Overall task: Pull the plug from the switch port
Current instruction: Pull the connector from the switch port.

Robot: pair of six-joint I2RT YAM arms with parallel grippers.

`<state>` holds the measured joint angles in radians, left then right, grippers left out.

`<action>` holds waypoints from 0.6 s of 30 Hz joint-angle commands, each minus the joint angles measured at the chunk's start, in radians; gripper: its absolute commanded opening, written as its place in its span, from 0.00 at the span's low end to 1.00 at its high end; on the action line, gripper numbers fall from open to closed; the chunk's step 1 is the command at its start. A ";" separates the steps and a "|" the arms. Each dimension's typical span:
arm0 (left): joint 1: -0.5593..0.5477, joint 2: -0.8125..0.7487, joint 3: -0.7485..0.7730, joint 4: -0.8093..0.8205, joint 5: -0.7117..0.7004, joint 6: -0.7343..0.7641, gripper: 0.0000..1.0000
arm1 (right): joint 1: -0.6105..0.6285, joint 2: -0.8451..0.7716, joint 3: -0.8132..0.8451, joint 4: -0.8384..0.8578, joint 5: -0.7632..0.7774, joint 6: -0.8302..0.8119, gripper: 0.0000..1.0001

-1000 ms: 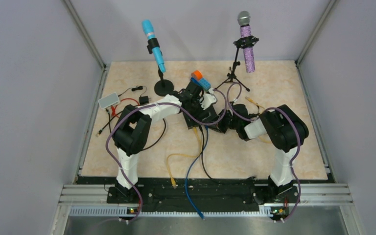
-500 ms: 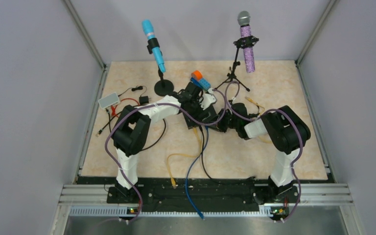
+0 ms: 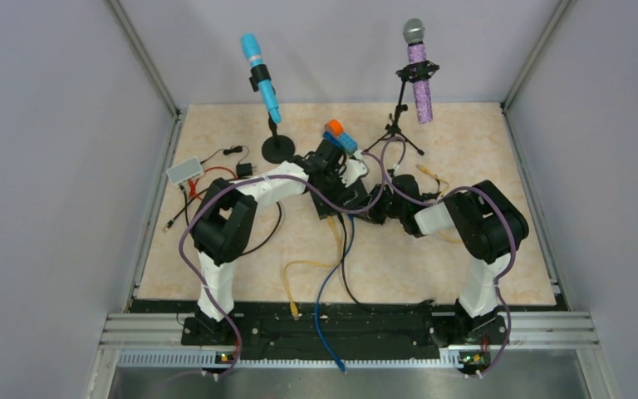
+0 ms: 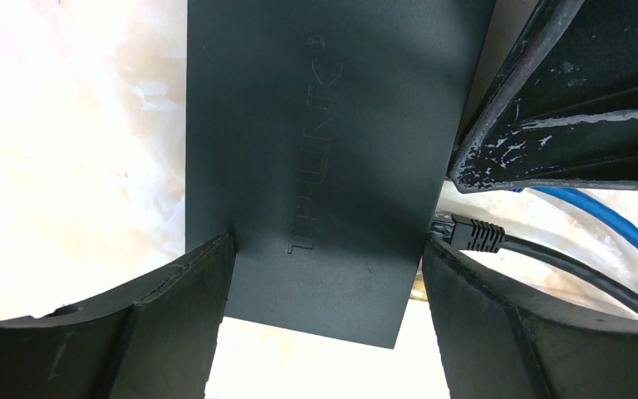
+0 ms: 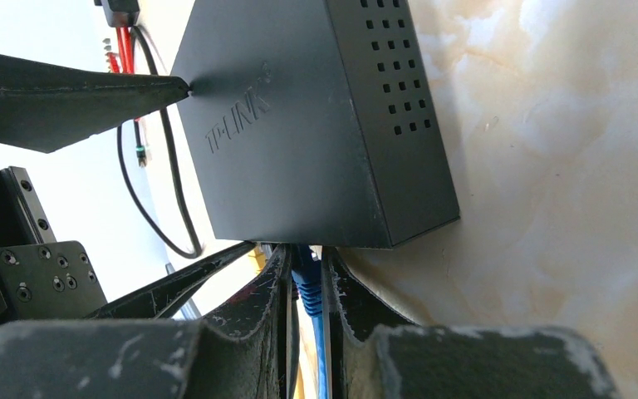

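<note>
Centre of the marbled surface, grey walls around: left gripper, spread wide, clamped the black switch; right gripper, nearly closed, pinched the blue plug at its switch port.

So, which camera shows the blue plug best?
The right wrist view: the blue plug sits pinched in the right claw at the black box. The left wrist view shows only its cable; the top view hides it.
</note>
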<state>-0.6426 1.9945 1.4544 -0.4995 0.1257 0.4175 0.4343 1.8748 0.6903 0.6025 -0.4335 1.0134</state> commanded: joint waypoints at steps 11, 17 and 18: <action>-0.003 0.048 -0.042 -0.134 0.046 -0.020 0.87 | -0.004 0.020 0.021 -0.100 0.059 0.020 0.27; -0.003 0.047 -0.044 -0.132 0.048 -0.018 0.86 | -0.004 0.050 0.032 -0.078 0.057 0.027 0.26; -0.003 0.047 -0.043 -0.133 0.049 -0.017 0.86 | -0.005 0.055 0.031 -0.072 0.054 0.031 0.26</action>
<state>-0.6426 1.9945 1.4528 -0.4992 0.1261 0.4206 0.4335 1.8774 0.7036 0.5835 -0.4404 1.0584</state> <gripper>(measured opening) 0.864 0.263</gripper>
